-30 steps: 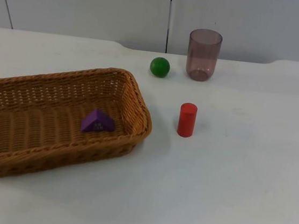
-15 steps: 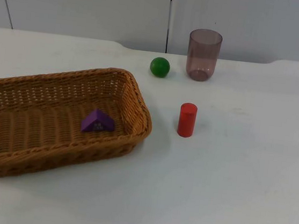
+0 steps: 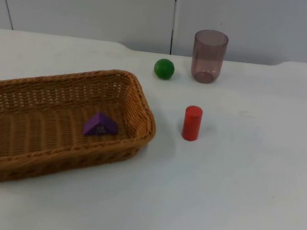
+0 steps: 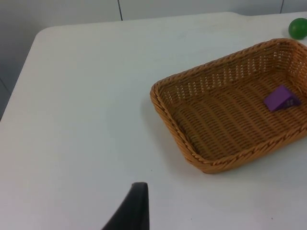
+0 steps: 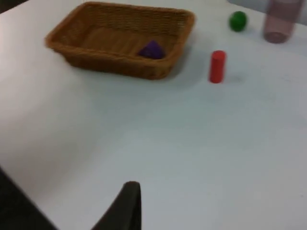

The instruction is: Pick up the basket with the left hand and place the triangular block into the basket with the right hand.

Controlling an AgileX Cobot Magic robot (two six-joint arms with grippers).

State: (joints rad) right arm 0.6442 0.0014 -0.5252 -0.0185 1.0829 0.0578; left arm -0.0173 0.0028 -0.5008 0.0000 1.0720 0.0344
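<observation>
A brown wicker basket (image 3: pixel 144 114) rests on the white table at the left. Inside it, near its right end, lies the purple triangular block (image 3: pixel 101 125). From the left wrist view the basket (image 4: pixel 165 115) sits well ahead with the block (image 4: pixel 281 98) in its far part. My left gripper (image 4: pixel 135 208) hangs above bare table short of the basket, touching nothing. In the right wrist view the basket (image 5: pixel 110 64) and block (image 5: pixel 152 49) are far off. My right gripper (image 5: pixel 127 206) waits over bare table, apart from everything.
A red cylinder (image 3: pixel 192 123) stands upright right of the basket. Behind it are a green ball (image 3: pixel 164 68) and a tinted plastic cup (image 3: pixel 209 56), close to the grey wall. The table's left edge (image 4: pixel 21 91) runs past the basket.
</observation>
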